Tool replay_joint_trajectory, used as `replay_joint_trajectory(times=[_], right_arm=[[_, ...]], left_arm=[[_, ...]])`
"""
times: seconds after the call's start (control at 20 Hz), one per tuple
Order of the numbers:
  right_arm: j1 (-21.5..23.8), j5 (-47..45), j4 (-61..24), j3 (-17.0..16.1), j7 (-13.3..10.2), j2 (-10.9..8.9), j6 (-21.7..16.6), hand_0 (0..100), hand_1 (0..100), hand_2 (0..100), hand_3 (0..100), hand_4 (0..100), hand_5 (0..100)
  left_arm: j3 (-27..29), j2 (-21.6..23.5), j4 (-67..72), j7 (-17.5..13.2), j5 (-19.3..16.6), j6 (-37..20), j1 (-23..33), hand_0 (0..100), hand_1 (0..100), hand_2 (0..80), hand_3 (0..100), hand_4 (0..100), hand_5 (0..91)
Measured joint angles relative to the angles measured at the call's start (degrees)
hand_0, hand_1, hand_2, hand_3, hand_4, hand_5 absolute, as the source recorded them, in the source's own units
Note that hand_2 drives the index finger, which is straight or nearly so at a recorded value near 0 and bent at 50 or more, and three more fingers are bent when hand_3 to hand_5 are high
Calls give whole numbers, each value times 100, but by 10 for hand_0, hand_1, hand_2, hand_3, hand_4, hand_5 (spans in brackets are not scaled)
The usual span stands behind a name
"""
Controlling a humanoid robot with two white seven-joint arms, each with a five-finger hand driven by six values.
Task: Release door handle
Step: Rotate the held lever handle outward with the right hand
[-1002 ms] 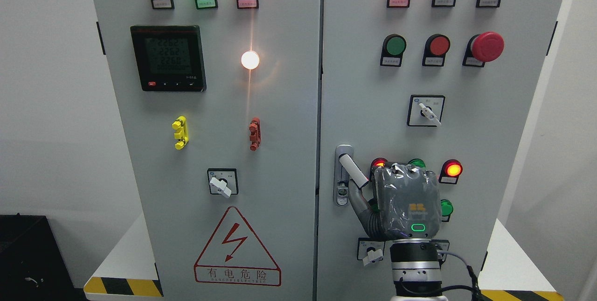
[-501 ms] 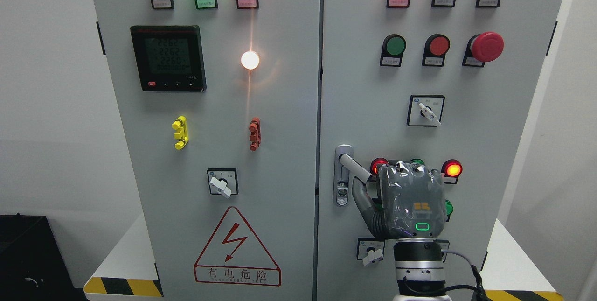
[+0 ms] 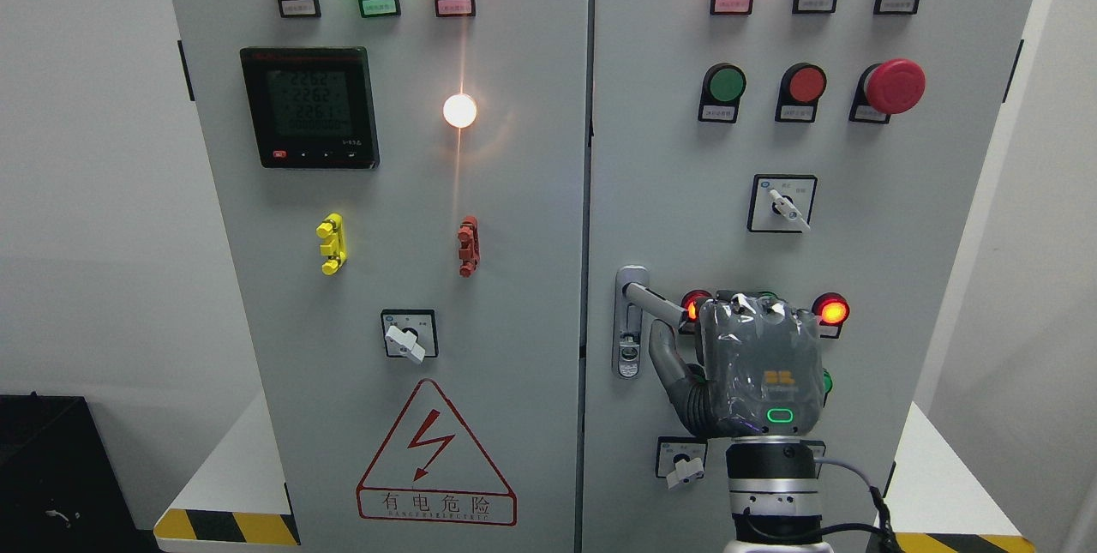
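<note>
Left door of cabinet point(image 3: 394, 296): digital meter point(image 3: 308, 107), below it yellow clip point(image 3: 331, 243) and red clip point(image 3: 467, 246), then warning triangle point(image 3: 435, 454) at bottom. Right door: door handle point(image 3: 653, 300) at left edge, lever tilted down to right. Right hand point(image 3: 737, 364) just beside, back toward camera, thumb under lever; fingers hidden, cannot tell if grasping. Lit red lamp point(image 3: 831, 311) at right of hand.
</note>
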Motion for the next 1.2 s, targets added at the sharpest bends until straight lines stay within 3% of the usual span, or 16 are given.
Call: replay_joint_trajectory(times=[1.2], right_arm=[[-39, -8, -37, -111, 25, -11, -15, 519, 457, 988, 1000, 1000, 1000]], left_arm=[[0, 0, 0, 0, 1, 0, 0, 120, 556, 0, 0, 0, 0]])
